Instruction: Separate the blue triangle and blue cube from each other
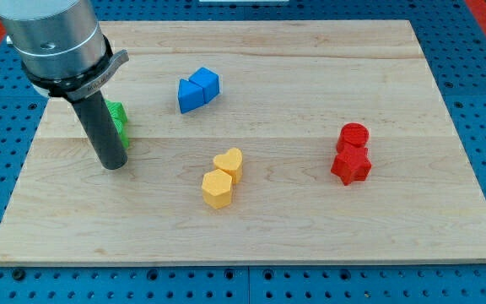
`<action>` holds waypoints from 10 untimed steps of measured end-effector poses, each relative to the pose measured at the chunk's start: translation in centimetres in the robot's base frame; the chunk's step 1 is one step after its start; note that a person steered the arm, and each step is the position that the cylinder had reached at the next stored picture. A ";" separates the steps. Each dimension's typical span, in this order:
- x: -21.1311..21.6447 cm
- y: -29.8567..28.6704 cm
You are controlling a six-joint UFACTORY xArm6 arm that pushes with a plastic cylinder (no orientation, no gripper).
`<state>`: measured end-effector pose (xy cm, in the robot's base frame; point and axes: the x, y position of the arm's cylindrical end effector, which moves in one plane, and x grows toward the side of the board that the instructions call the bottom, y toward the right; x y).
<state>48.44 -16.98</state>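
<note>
Resting on the board's left, my tip (pixel 114 164) touches nothing, well left of the touching blue triangle (pixel 191 95) and blue cube (pixel 208 82).

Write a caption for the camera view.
My tip rests left of the touching blue triangle and blue cube.

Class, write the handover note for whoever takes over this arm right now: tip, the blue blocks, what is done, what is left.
My tip rests on the board at the view's left, beside the green block, well apart from both blue blocks.
The blue triangle and blue cube sit touching, near the view's top centre.
Done: nothing visible; the pair is not yet separated.
Left: bring the tip over and push one blue block away from the other.
</note>
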 end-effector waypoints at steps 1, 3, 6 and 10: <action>0.4 2.8; -3.0 5.3; -6.5 11.9; -10.4 6.0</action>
<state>38.07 -11.00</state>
